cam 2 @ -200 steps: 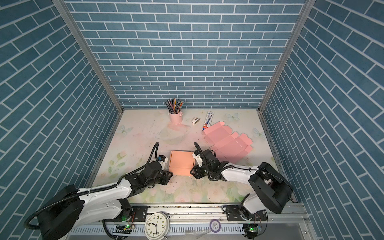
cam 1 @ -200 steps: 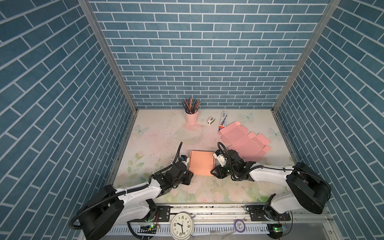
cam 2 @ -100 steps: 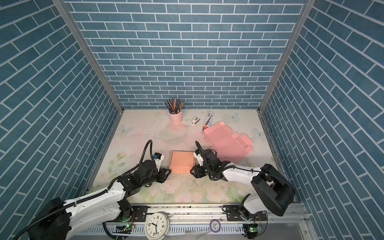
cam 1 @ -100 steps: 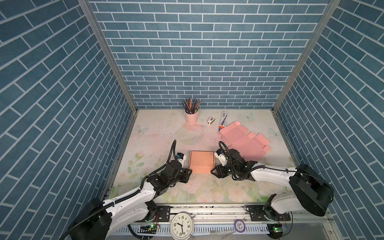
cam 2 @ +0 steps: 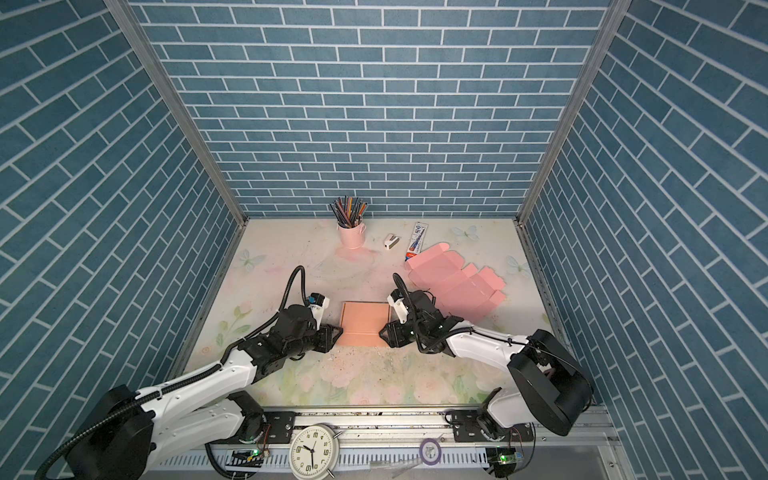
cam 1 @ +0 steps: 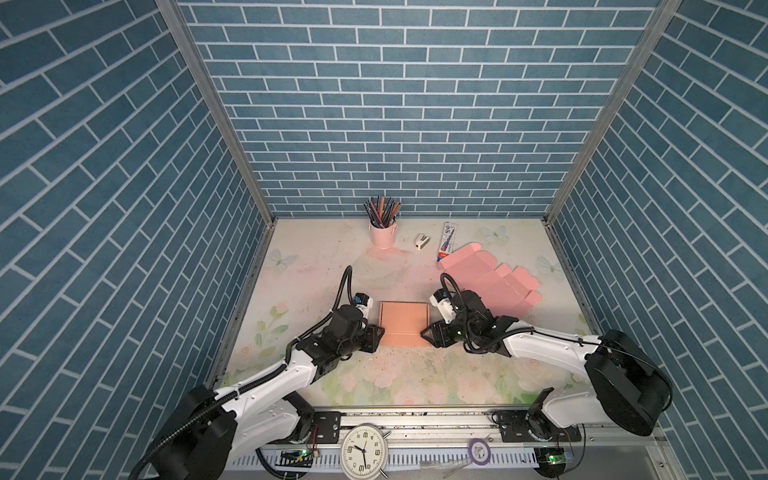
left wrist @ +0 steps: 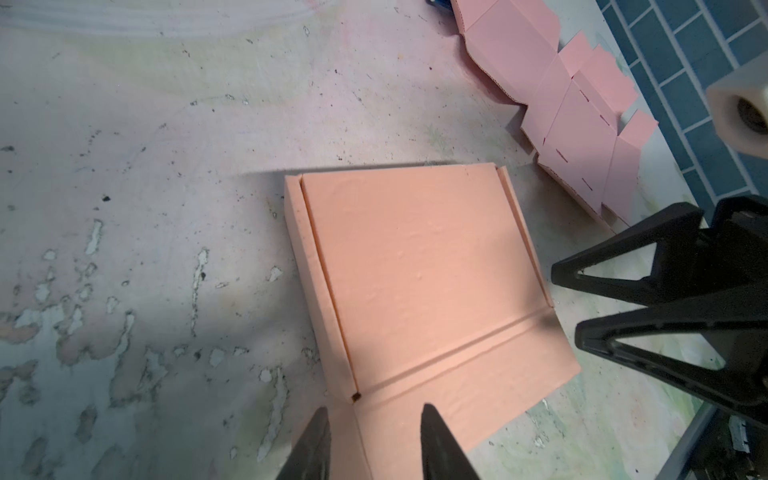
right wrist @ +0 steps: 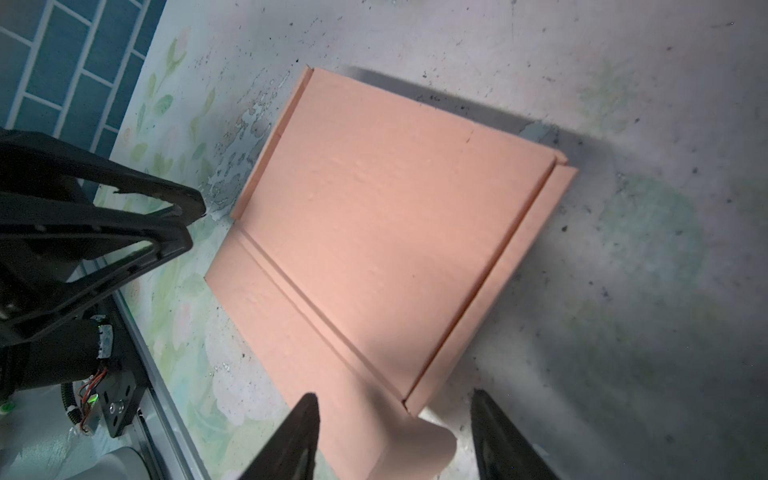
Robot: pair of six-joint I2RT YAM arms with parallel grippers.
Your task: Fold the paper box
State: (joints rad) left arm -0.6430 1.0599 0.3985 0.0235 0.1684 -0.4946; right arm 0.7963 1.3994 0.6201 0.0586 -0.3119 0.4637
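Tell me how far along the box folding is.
Done: the box looks formed, with its lid down flat and side walls up. In hand: the left tool and right tool, both open, sit at the near corners of the front flap, gripping nothing. Left: that flap sticks out in front, apparently untucked, its tab free. The flat blank lies aside.

The flowered table (cam 1: 316, 266) carried a closed peach box (cam 1: 404, 323), a flat pink box blank (cam 1: 490, 282), a pencil cup (cam 1: 383, 235), a tube (cam 1: 447, 240) and a small white object (cam 1: 422, 242).
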